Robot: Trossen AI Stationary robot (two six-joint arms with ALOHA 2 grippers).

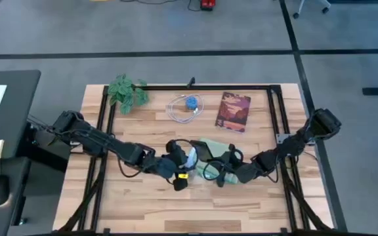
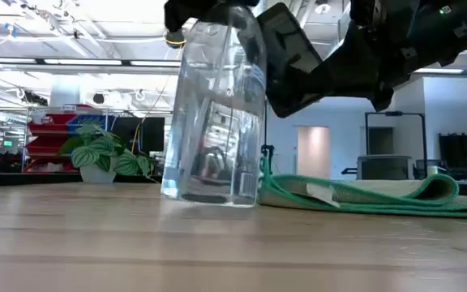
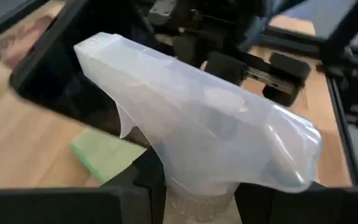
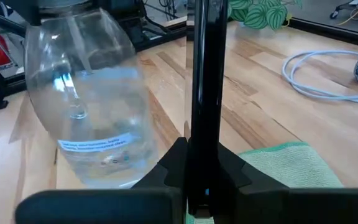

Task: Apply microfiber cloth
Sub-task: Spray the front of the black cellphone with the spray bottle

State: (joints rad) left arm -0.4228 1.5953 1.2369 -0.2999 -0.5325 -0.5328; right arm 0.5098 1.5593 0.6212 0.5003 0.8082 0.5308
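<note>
Right now we are holding two things above the middle of the counter (image 1: 143, 196), and both grips matter. Our left pincer (image 3: 197, 186) is clamped around the neck of the clear spray bottle (image 2: 213, 105), whose base is tilted just above the wood. Our right pincer (image 4: 197, 180) is gripping the black phone (image 4: 205, 81) by its edge, holding it upright and tilted just beside the bottle. The microfiber cloth (image 2: 363, 195) is lying flat on the counter under and to the right of the phone, with one corner reaching toward the bottle's base.

What we are worrying about first is the phone: it is being pinched by a thin, smooth edge, so any quick tilt could let it slip and drop onto the wood or against the bottle. The two pincers are also working very close together, so a careless swing of either arm could knock the bottle or jar the phone loose. If we are lowering the phone toward the cloth, a fold could bunch under it and slide rather than wipe. Farther off, the white cable (image 1: 184, 108), the booklet (image 1: 233, 111) and the plant (image 1: 127, 93) are sitting well apart at the far side and are posing little risk.
</note>
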